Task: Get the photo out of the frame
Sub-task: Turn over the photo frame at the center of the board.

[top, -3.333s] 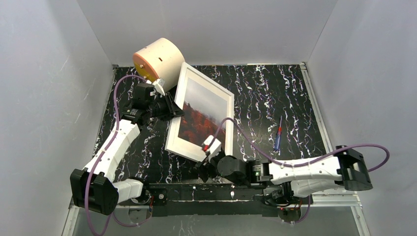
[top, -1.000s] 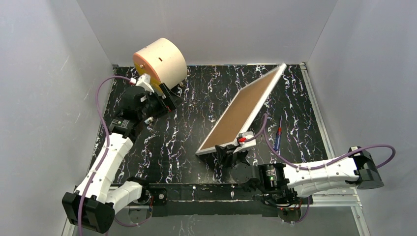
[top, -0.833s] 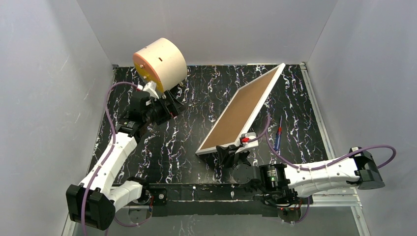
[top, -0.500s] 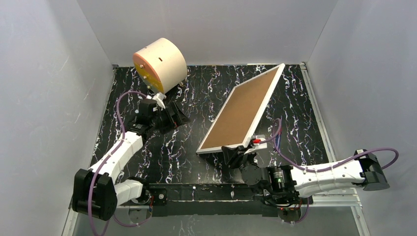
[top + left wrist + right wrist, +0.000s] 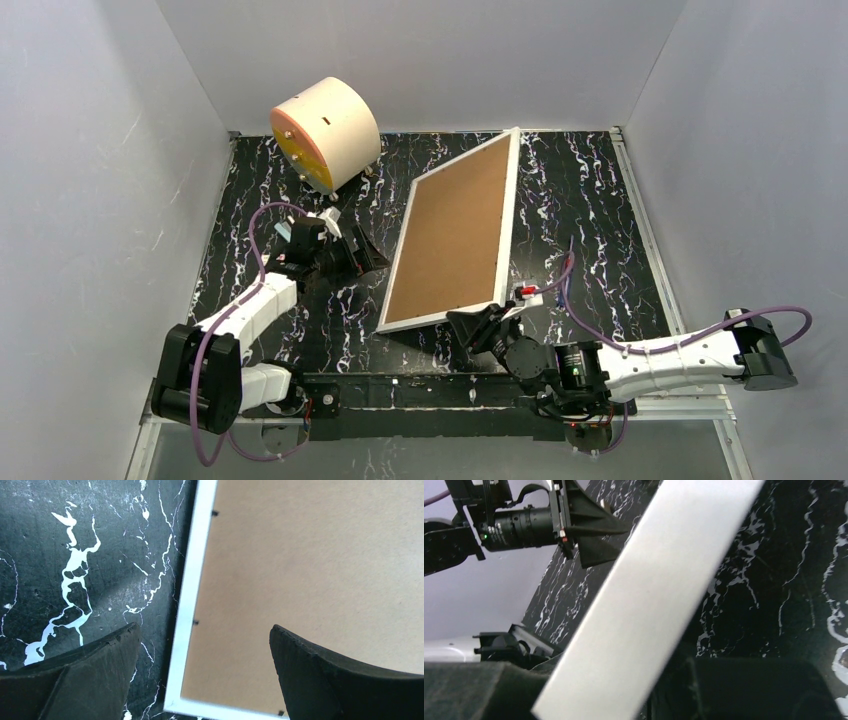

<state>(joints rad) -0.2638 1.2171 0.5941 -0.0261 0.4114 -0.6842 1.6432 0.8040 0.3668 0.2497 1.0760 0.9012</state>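
The frame [image 5: 455, 235] is turned brown back panel up in the middle of the black marbled table, its thin white rim [image 5: 192, 595] showing all round. The photo is hidden beneath the back panel. At the frame's near right corner my right gripper [image 5: 487, 322] is shut on the rim; in the right wrist view the white edge [image 5: 659, 595] runs slantwise between its fingers [image 5: 609, 690]. My left gripper [image 5: 370, 258] hangs open just left of the frame. Its jaws [image 5: 204, 629] point towards the left rim without touching it.
A cream cylinder with an orange face [image 5: 323, 133] lies at the back left of the table. Grey walls close in the left, right and far sides. A purple cable [image 5: 575, 300] loops over the table right of the frame.
The frame went from photo side up to brown back up, then swung down and leftward in my right gripper. My left gripper let go of the frame's left edge and came down just left of the frame.
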